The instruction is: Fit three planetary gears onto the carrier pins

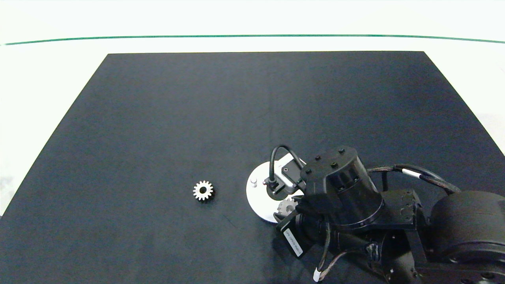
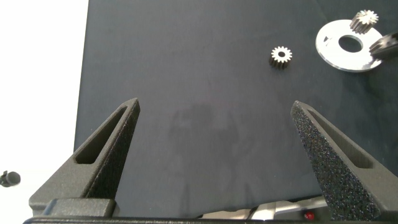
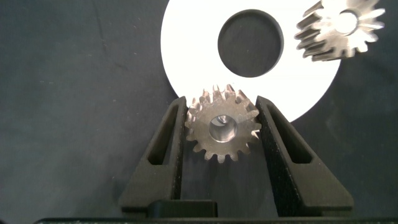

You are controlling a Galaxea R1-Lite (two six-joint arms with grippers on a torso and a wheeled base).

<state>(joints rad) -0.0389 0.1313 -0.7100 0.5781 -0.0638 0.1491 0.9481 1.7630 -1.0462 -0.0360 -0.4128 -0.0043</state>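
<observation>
One gear (image 3: 339, 28) sits on the white disc (image 3: 193, 46), a second gear (image 3: 222, 129) is clenched in the right gripper (image 3: 222, 134) at the rim, a third gear (image 1: 203, 191) lies on the table (image 1: 158, 118); left gripper (image 2: 214, 149) idle, jaws released.

Bright, even overhead light washes the table (image 1: 59, 79) around the dark mat (image 1: 236, 118) to glare, the white disc (image 3: 186, 50) blows out, and shadows stay soft and short.

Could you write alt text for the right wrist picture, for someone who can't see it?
The right pincer grips a small silver gear between its two dark fingers, at the edge of a flat white disc with a round centre hole. A second gear sits on the disc's far side.
</observation>
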